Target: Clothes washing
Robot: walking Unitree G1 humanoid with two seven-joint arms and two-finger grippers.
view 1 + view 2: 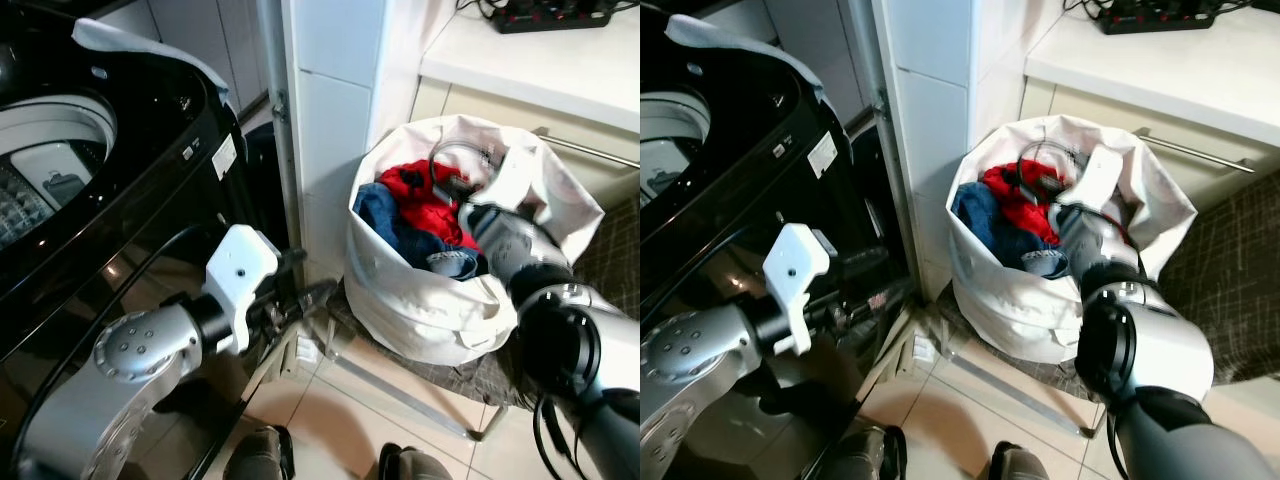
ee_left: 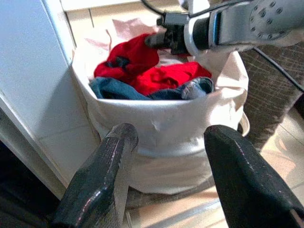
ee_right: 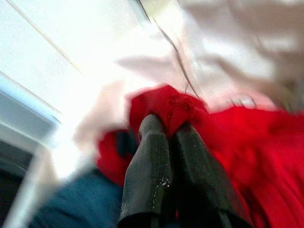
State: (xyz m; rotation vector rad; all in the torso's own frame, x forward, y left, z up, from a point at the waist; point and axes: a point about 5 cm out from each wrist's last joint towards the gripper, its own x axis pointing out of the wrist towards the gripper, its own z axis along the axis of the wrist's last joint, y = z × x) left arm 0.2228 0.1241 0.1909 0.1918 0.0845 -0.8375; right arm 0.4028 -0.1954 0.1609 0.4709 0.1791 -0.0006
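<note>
A: Right gripper (image 3: 167,129) sits inside the laundry bag (image 1: 400,290), fingers pinched together on a fold of the red garment (image 2: 161,76), atop the jeans (image 1: 385,222).

B: Suggest lifting straight up so the bag rim stays put, then swinging toward the washer (image 1: 60,170).

A: Left gripper (image 2: 166,156) gapes wide, idle beside the bag.

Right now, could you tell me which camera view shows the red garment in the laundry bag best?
The left wrist view: the red garment lies unobstructed atop the jeans in the white laundry bag, the right gripper at it. The right wrist view is blurred; both eye views show it partly behind the right arm.
</note>
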